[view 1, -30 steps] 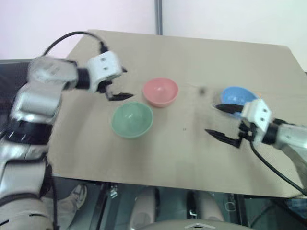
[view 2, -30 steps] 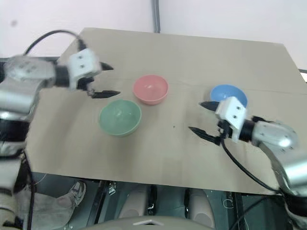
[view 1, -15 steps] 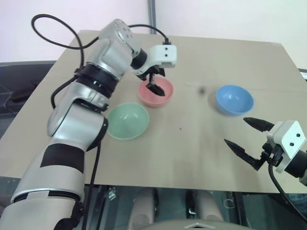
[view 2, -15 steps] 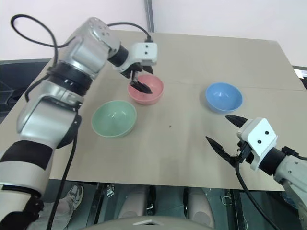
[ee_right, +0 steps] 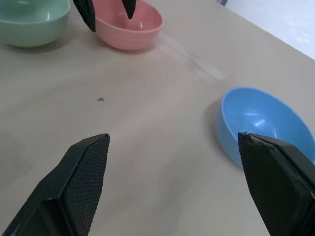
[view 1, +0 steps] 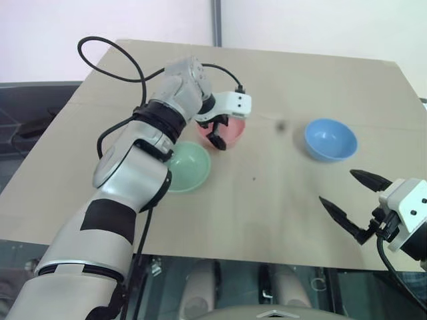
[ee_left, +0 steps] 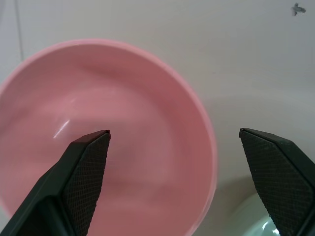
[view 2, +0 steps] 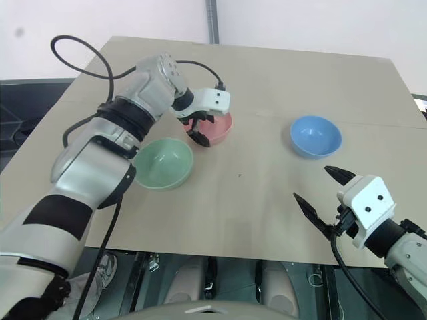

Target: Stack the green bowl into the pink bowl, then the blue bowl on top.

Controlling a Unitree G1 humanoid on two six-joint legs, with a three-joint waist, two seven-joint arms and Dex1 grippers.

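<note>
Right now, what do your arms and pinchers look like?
My arms are chunky silver tubes with black bands at the joints, and a thin black cable loops along the left arm. Each one ends in a small white box with tiny dark dots. The left gripper and right gripper each have two pointed black fingers with bumpy, criss-cross pads inside.

Pink bowl (view 1: 230,131) partly behind left claw (view 1: 218,136)

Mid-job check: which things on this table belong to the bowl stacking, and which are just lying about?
Job:
- mint-green plastic bowl
- salmon-pink plastic bowl, under the open left gripper
- sky-blue plastic bowl

Lying about:
- only a small dark speck on the tan tabletop
</note>
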